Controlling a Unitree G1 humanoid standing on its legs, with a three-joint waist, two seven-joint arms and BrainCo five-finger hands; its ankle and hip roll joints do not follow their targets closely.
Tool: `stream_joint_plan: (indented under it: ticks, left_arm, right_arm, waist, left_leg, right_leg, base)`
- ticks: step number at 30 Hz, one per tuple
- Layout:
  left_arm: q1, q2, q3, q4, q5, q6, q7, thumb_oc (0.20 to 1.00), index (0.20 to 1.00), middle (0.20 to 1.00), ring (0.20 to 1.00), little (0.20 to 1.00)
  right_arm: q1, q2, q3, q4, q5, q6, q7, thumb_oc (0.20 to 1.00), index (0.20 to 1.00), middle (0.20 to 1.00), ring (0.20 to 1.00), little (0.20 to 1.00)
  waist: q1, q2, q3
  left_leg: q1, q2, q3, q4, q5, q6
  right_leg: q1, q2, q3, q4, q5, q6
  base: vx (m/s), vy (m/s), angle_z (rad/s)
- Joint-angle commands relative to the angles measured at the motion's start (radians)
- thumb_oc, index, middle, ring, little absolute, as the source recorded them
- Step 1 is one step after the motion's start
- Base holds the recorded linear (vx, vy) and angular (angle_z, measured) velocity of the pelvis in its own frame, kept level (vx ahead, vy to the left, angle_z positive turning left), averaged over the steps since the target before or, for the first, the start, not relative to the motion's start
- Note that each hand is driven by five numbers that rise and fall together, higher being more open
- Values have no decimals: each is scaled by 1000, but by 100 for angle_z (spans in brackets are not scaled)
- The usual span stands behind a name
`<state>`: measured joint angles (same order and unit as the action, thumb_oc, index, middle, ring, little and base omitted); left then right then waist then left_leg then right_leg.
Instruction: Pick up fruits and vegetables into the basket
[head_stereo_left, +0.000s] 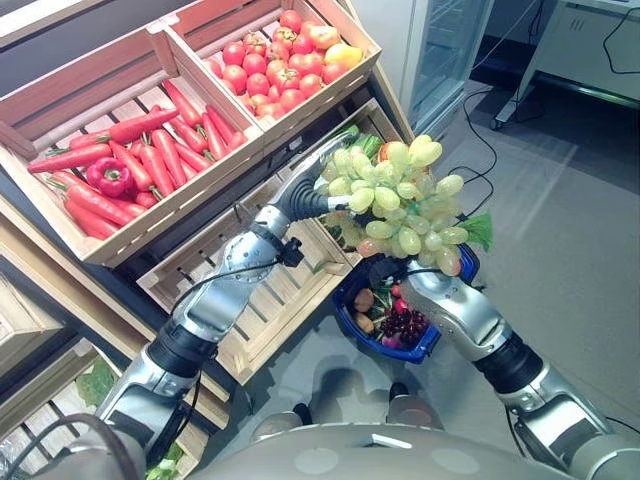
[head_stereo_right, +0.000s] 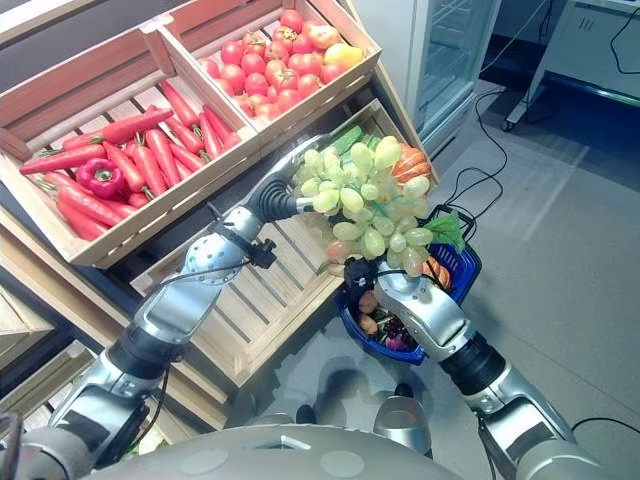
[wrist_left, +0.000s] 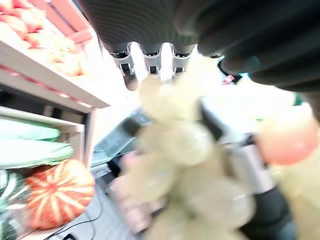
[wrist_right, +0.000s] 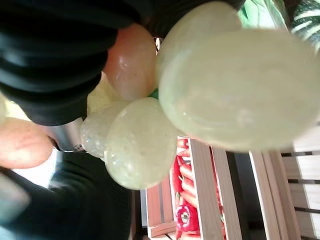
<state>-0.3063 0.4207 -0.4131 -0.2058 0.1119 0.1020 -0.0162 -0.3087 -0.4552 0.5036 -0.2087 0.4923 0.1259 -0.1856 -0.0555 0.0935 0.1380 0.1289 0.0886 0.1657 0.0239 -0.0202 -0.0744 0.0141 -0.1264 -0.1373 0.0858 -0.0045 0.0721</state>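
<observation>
The left hand is raised in front of the shelving, its fingers spread open beside a bunch of green grapes, which is at the right hand. Directly below the bunch sits the blue basket. The right hand is largely hidden behind the grapes, so whether it is clenched or released cannot be told. Inside the basket, red cherries and a brownish fruit are visible, with a green leafy item at the rim beside the grapes. Beyond the left hand, on the upper shelf, one wooden crate holds red peppers and the adjoining crate holds tomatoes. A striped orange pumpkin lies on a lower shelf near the left hand.
</observation>
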Motion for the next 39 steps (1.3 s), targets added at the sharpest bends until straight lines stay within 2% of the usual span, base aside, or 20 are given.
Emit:
stream_joint_plan:
  ticks: [1, 4, 9, 11, 13, 17, 20, 22, 28, 32, 37, 39]
  left_arm:
    - [31, 120, 63, 52, -76, -53, 34, 1000, 1000, 1000, 1000, 1000]
    - [148, 113, 141, 97, -265, -75, 33, 1000, 1000, 1000, 1000, 1000]
    - [246, 85, 194, 161, -341, -130, 48, 1000, 1000, 1000, 1000, 1000]
    - [302, 64, 228, 236, -445, -197, 36, 1000, 1000, 1000, 1000, 1000]
    - [340, 35, 244, 288, -516, -191, -14, 1000, 1000, 1000, 1000, 1000]
    - [368, 15, 230, 387, -543, -151, -69, 1000, 1000, 1000, 1000, 1000]
    - [391, -3, 203, 507, -565, -93, -154, 1000, 1000, 1000, 1000, 1000]
    - [399, -9, 177, 556, -565, -78, -170, 1000, 1000, 1000, 1000, 1000]
    - [389, -28, 130, 698, -580, -147, -150, 1000, 1000, 1000, 1000, 1000]
    - [375, -41, 129, 737, -620, -185, -139, 1000, 1000, 1000, 1000, 1000]
    - [379, -46, 129, 744, -659, -221, -153, 1000, 1000, 1000, 1000, 1000]
    - [380, -48, 129, 738, -706, -244, -176, 1000, 1000, 1000, 1000, 1000]
  right_arm:
    - [-72, 65, -140, -190, 20, -149, 16, 200, 200, 200, 200, 200]
    - [-19, 28, -218, -187, 11, -159, 16, 200, 200, 200, 200, 200]
    - [21, 11, -293, -170, -20, -172, 8, 200, 200, 200, 200, 200]
    - [41, -8, -346, -142, -39, -177, -9, 200, 200, 200, 200, 200]
    - [55, -19, -379, -109, -53, -191, -18, 200, 200, 200, 200, 200]
    - [59, -43, -414, -63, -63, -196, -25, 200, 200, 200, 200, 200]
    - [45, -81, -448, 28, -45, -193, -15, 200, 200, 200, 200, 200]
    - [37, -97, -450, 75, -25, -188, -12, 200, 200, 200, 200, 200]
    - [-21, -114, -437, 252, -11, -193, -2, 200, 200, 200, 200, 200]
    - [-71, -124, -439, 337, 23, -172, -38, 200, 200, 200, 200, 200]
    - [-100, -137, -464, 439, 83, -167, -64, 200, 200, 200, 200, 200]
    - [-117, -142, -484, 532, 131, -174, -52, 200, 200, 200, 200, 200]
  waist:
    - [11, -70, 19]
    - [17, -70, 29]
    - [24, -70, 49]
    - [28, -69, 74]
    - [29, -68, 96]
    - [24, -62, 140]
    - [15, -46, 203]
    - [9, -39, 236]
    - [-2, -12, 336]
    - [-1, 8, 382]
    - [3, 44, 382]
    - [5, 72, 382]
  left_leg:
    - [-7, 11, -36, 67, -117, 32]
    - [-19, 13, -36, 76, -118, 32]
    - [-46, 15, -41, 98, -123, 32]
    - [-80, 15, -44, 124, -125, 32]
    - [-108, 16, -45, 142, -127, 31]
    - [-150, 17, -41, 169, -124, 30]
    - [-199, 14, -37, 193, -116, 30]
    - [-228, 13, -34, 206, -108, 30]
    - [-324, 8, -26, 249, -81, 27]
    - [-375, 3, -21, 266, -66, 26]
    - [-455, -9, -18, 272, -47, 26]
    - [-500, -19, -13, 275, -39, 26]
  right_leg:
    - [36, -63, 28, 31, -87, 82]
    - [24, -64, 24, 45, -92, 76]
    - [0, -64, 16, 68, -100, 68]
    - [-30, -65, 14, 93, -106, 60]
    - [-59, -65, 12, 113, -109, 55]
    - [-102, -67, 11, 142, -109, 51]
    - [-153, -68, 11, 173, -110, 44]
    - [-185, -66, 14, 192, -107, 40]
    - [-292, -61, 9, 267, -112, 17]
    - [-352, -61, 0, 311, -117, 5]
    - [-450, -64, -4, 362, -128, -6]
    - [-512, -67, -1, 399, -139, -12]
  base:
    - [0, 0, 0]
    - [-7, -16, 3]
    - [-41, -32, 3]
    - [-95, -48, 4]
    - [-98, -40, 6]
    - [-128, -25, 3]
    - [-180, 4, -1]
    - [-176, -24, -1]
    - [-143, -24, -3]
    - [-88, -39, -2]
    - [-27, -7, 0]
    - [-18, 18, -4]
